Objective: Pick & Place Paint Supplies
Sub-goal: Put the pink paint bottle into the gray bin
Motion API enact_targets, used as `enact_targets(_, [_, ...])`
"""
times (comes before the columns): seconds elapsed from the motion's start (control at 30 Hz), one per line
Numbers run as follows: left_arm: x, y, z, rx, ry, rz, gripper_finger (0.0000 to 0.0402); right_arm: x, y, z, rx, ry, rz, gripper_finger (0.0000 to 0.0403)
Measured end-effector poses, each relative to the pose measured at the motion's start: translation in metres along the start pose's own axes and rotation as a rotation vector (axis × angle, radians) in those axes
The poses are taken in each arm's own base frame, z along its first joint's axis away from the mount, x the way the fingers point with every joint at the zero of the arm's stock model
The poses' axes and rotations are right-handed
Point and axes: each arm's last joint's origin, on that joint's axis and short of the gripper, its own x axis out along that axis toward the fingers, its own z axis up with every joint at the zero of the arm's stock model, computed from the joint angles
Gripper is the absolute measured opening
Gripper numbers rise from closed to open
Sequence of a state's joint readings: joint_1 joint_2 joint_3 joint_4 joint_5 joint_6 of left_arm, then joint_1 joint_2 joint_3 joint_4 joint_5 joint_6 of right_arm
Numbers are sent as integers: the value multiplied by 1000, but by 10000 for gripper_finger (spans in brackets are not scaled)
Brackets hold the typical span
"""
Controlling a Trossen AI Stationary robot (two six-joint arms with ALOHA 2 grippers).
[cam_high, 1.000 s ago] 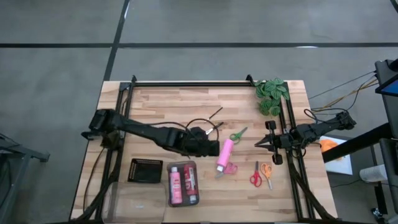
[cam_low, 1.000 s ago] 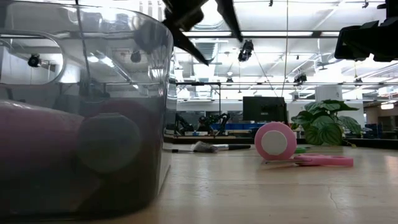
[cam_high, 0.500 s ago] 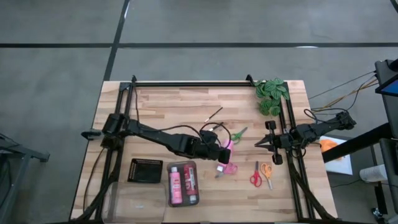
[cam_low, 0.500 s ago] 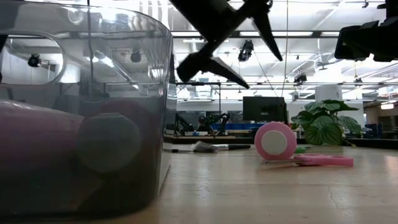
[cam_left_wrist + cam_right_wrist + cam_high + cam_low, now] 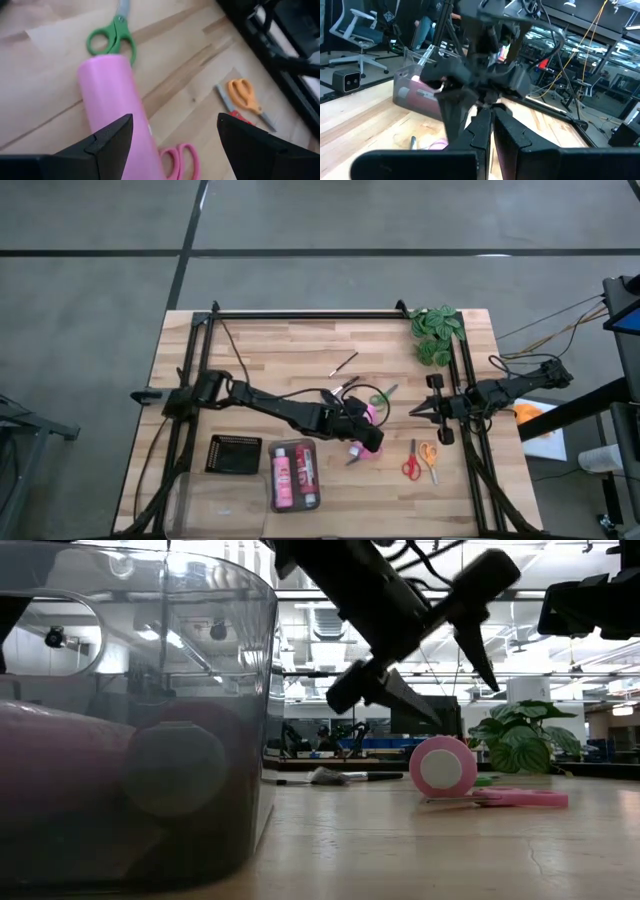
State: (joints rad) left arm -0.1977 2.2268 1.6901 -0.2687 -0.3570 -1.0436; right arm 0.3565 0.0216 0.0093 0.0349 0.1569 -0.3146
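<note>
Counting four scissors [image 5: 420, 459], three bottles [image 5: 283, 478]

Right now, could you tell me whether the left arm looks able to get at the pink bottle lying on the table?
Probably yes. The left gripper hangs open right above the pink bottle, with nothing between them. The pink scissors lie at the bottle's end, clear of the open fingers.

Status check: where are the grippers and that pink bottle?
Left gripper open above pink bottle, not gripping. Right gripper shut, parked at table's right edge. Pink scissors beside bottle.
</note>
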Motion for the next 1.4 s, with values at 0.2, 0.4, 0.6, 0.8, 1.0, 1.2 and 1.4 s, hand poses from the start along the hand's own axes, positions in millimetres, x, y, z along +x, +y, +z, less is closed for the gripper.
enact_targets(0.2, [9, 8, -4, -21, 24, 35, 289, 0, 0, 0, 0, 3, 1, 15])
enact_targets(0.4, [10, 10, -5, -29, 38, 54, 289, 0, 0, 0, 0, 2, 1, 15])
enact_targets(0.6, [2, 21, -8, -64, 138, 162, 289, 0, 0, 0, 0, 1, 0, 15])
enact_targets(0.8, [-16, 27, -5, -124, 194, 268, 289, 0, 0, 0, 0, 1, 0, 15])
enact_targets(1.0, [-30, 33, -1, -128, 220, 356, 289, 0, 0, 0, -1, 4, 0, 15])
enact_targets(1.2, [-46, 27, 9, -210, 192, 329, 289, 0, 0, -1, -1, 8, 2, 15])
enact_targets(1.4, [-48, 14, 14, -175, 72, 227, 289, 0, 0, -1, -1, 7, 2, 15])
